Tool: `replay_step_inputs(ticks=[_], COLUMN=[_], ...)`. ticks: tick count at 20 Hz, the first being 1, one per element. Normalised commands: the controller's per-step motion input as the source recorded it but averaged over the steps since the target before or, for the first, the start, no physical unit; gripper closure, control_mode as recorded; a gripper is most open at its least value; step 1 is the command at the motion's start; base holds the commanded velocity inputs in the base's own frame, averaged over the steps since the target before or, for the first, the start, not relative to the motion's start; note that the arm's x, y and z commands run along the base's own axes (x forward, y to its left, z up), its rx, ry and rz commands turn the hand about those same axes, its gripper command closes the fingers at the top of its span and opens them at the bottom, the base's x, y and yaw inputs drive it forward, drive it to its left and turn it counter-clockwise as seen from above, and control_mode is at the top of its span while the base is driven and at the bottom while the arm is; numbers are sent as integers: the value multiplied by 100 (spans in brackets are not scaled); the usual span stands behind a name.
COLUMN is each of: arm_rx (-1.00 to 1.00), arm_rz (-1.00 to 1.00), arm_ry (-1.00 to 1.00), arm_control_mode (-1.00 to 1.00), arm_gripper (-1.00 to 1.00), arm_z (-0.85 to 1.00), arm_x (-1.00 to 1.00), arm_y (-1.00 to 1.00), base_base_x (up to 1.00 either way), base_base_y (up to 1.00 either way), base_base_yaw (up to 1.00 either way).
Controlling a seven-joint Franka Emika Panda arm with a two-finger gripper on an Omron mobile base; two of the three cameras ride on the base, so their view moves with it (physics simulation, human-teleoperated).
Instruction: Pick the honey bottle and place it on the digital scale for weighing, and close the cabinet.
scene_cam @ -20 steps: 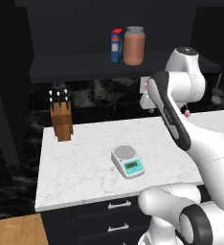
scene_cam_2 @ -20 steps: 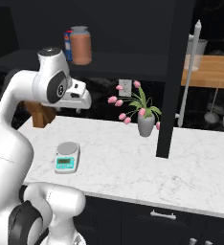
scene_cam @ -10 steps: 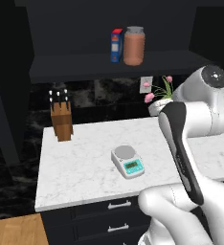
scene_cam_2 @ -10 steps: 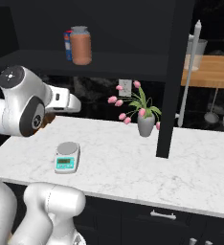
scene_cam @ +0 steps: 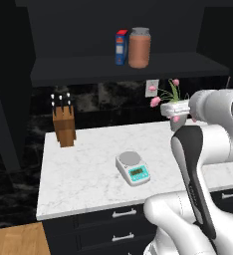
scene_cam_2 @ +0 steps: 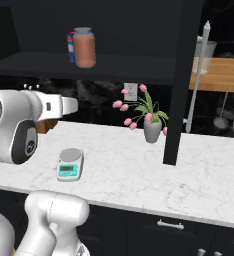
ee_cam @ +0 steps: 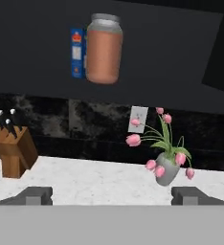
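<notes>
The honey bottle (scene_cam: 139,47) (scene_cam_2: 84,47) (ee_cam: 103,49), a reddish-brown jar with a grey lid, stands upright on the shelf of the open black cabinet (scene_cam: 113,67). One cabinet door (scene_cam_2: 176,80) stands swung out, seen edge-on. On the marble counter lies the white digital scale (scene_cam: 132,168) (scene_cam_2: 70,164), its grey plate bare. My gripper (ee_cam: 111,196) hangs open over the counter, well below and in front of the bottle, holding nothing. Its fingertips (ee_cam: 35,194) are spread wide. The hand (scene_cam: 174,108) (scene_cam_2: 69,105) points toward the back wall.
A slim blue carton (scene_cam: 121,47) (ee_cam: 77,52) stands just left of the bottle. A knife block (scene_cam: 63,124) (ee_cam: 13,153) sits at the counter's back left. A vase of pink tulips (scene_cam_2: 151,127) (ee_cam: 167,170) is at the back. Utensils (scene_cam_2: 224,115) hang at the right.
My arm has swung its upper joints right and lower in the left base view, bringing the hand level toward the back wall. The bottle, scale and cabinet doors have not moved.
</notes>
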Motion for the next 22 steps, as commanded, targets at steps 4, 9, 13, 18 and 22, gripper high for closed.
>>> replay_step_inputs(ticks=[4,9,13,18,22], arm_rx=[0,0,0,4,1], arm_rz=[0,0,0,0,0], arm_ry=[-12,-6,-2,0,-11], arm_control_mode=[-100,-100,-100,-100,-100], arm_gripper=[-100,-100,-100,-100,-100], arm_z=[67,63,36,29,28], arm_x=[-13,-16,0,-3,-12], arm_y=[0,0,0,0,3], base_base_x=[0,0,0,0,0], base_base_y=[0,0,0,0,0], base_base_yaw=[0,0,0,0,0])
